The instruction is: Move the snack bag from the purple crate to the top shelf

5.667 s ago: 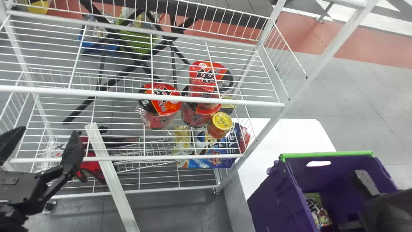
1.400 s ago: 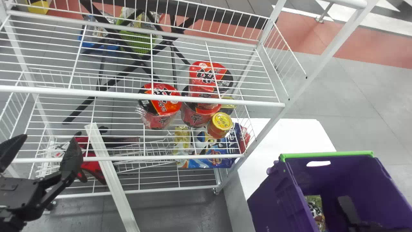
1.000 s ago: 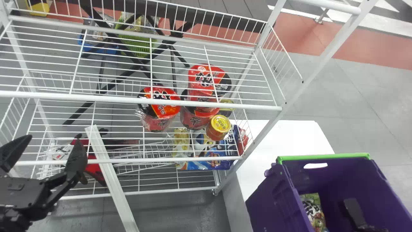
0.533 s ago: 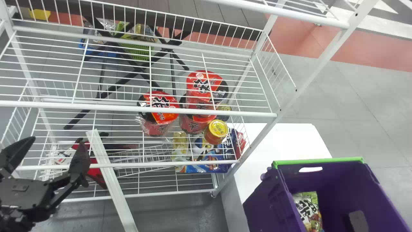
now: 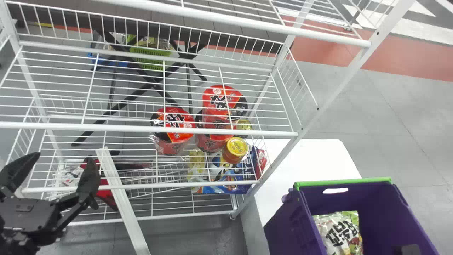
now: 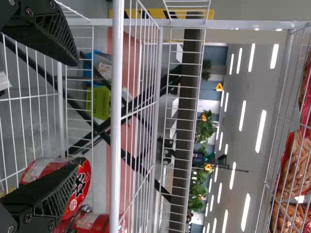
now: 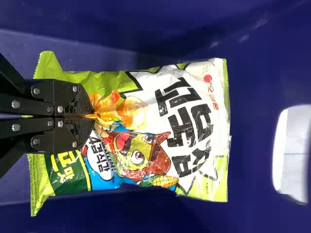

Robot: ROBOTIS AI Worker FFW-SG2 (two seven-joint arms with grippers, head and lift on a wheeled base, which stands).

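While the left tool (image 5: 63, 160) gapes, the right tool (image 5: 410, 249) pinches the snack bag (image 7: 187, 131), apparently by a fold.

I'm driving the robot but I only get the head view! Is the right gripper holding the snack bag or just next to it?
Observer: Holding it: the right gripper is shut on the snack bag.
Operator: Yay! Is there a funny picture on the bag?
Observer: Yes, a big-eyed cartoon character.
Operator: Cool! What's up high in the room?
Observer: The left wrist view shows rows of bright ceiling lights.
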